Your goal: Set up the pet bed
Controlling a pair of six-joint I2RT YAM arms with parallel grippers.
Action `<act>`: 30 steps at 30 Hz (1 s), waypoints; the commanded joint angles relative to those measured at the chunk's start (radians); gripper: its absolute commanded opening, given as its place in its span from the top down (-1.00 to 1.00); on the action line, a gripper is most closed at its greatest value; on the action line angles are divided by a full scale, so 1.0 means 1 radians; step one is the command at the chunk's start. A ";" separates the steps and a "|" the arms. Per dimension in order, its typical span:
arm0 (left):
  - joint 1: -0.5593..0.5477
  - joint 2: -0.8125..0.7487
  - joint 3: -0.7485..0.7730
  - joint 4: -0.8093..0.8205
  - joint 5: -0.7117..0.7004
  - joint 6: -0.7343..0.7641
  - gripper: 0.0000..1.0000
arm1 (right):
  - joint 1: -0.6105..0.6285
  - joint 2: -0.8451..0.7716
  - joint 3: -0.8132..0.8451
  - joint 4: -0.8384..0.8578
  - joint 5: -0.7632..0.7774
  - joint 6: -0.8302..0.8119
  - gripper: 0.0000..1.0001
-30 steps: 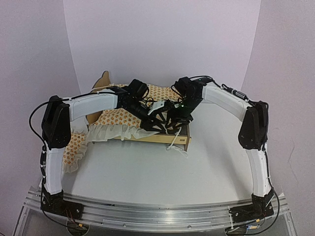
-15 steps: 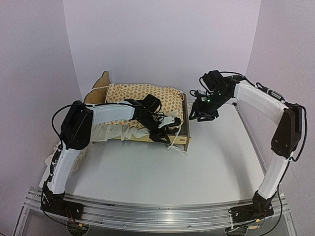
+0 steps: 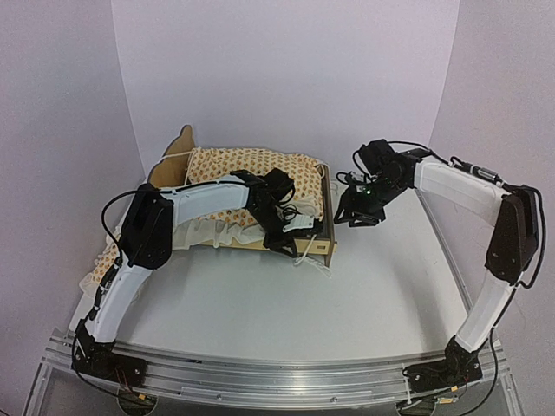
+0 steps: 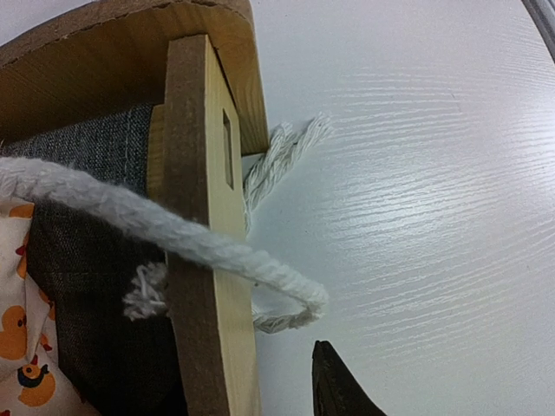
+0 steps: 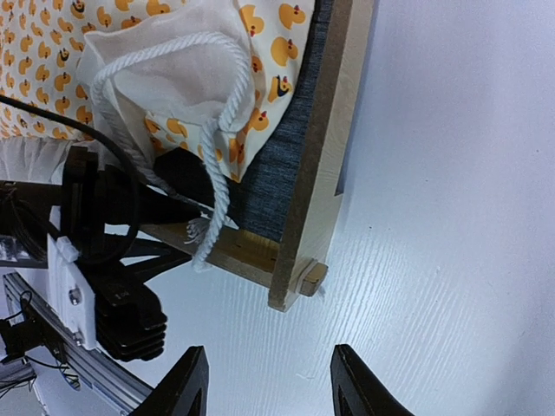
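The pet bed (image 3: 316, 249), a light-wood frame with a scalloped headboard (image 3: 178, 147), stands at the back left. Cream orange-duck bedding (image 3: 251, 169) fills it, and a ruffle (image 3: 208, 230) spills over the front rail. My left gripper (image 3: 290, 230) hangs over the bed's front right corner. The left wrist view shows one dark fingertip (image 4: 334, 381) beside the wood rail (image 4: 204, 260), the dark grey base (image 4: 95, 260) and a white cord (image 4: 173, 230). My right gripper (image 5: 270, 386) stands open over bare table just off the frame's corner (image 5: 299, 277), right of the bed (image 3: 355, 212).
More ruffled duck-print cloth (image 3: 108, 264) hangs at the table's left edge, behind my left arm. A frayed cord end (image 3: 310, 258) lies on the table in front of the bed. Lilac walls close in the back and sides; a metal rail (image 3: 277, 377) runs along the near edge.
My right arm pulled back from over the bed to its right side and then dipped a little. My left arm lowered its gripper at the bed's front right corner.
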 commanded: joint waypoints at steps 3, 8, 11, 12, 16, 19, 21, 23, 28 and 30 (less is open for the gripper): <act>-0.008 0.089 0.055 -0.032 -0.066 -0.026 0.85 | 0.014 -0.159 -0.151 0.252 -0.180 0.008 0.03; -0.007 0.039 0.075 0.009 -0.017 -0.085 1.00 | 0.058 -0.386 -0.545 0.714 -0.227 -0.004 0.10; -0.008 0.020 0.078 0.070 -0.024 -0.137 1.00 | 0.163 -0.455 -0.789 1.059 -0.089 -0.069 0.17; -0.006 0.014 0.082 0.087 -0.022 -0.151 1.00 | 0.198 -0.440 -0.858 1.218 -0.056 -0.090 0.20; -0.006 0.003 0.125 0.111 0.020 -0.193 1.00 | 0.368 -0.233 -0.895 1.560 0.106 -0.274 0.24; -0.006 -0.007 0.132 0.101 0.042 -0.206 1.00 | 0.420 -0.013 -0.863 1.791 0.240 -0.300 0.29; -0.005 -0.016 0.120 0.101 0.051 -0.218 1.00 | 0.428 0.126 -0.872 2.028 0.339 -0.312 0.39; -0.005 -0.021 0.116 0.103 0.057 -0.230 1.00 | 0.433 0.222 -0.835 2.115 0.422 -0.333 0.44; -0.005 -0.022 0.111 0.111 0.064 -0.245 1.00 | 0.432 0.333 -0.755 2.121 0.560 -0.328 0.44; -0.005 -0.024 0.108 0.112 0.073 -0.252 1.00 | 0.432 0.364 -0.734 2.112 0.577 -0.315 0.43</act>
